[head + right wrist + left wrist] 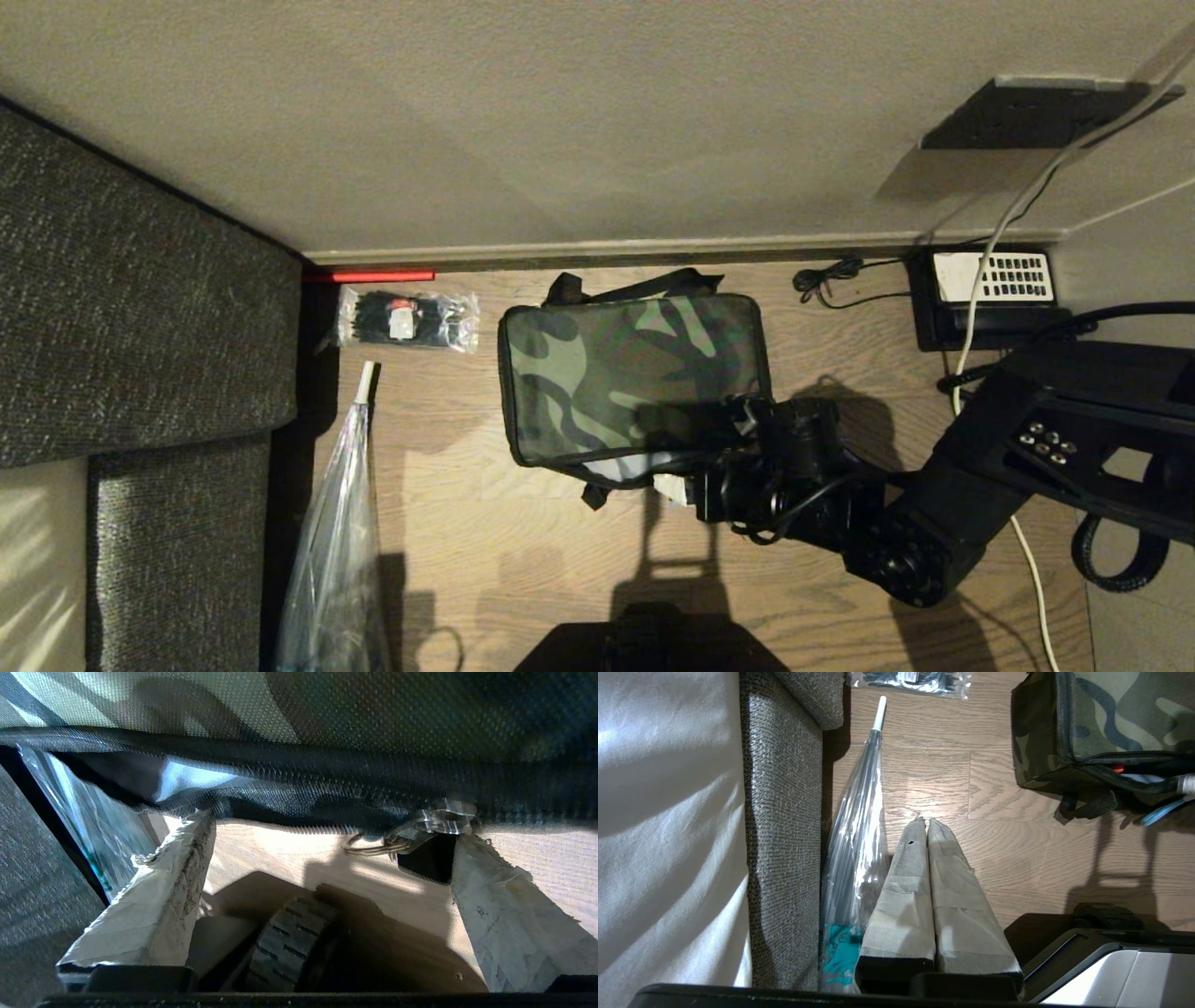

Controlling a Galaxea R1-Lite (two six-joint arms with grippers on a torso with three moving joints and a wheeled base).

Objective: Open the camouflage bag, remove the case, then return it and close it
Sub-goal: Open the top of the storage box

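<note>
1. The camouflage bag [635, 373] is lying on the wooden floor [523, 560] near the wall, its front edge gaping slightly.
2. The right gripper [695, 467] is hovering at that front edge, fingers [159, 896] spread wide, gripping nothing, the zipper pull [444, 819] just beside one fingertip.
3. The left gripper [927, 821] is hanging beside the sofa [784, 835], fingers pressed together.

A wooden plank floor [523, 523] runs up to a pale wall [560, 112] with a low skirting board [653, 254]. Well off to the claw's left stands a dark grey woven sofa [121, 308] with a pale cushion [37, 560]. Warm light falls from behind, throwing hard shadows across the boards just beside the claw.
</note>
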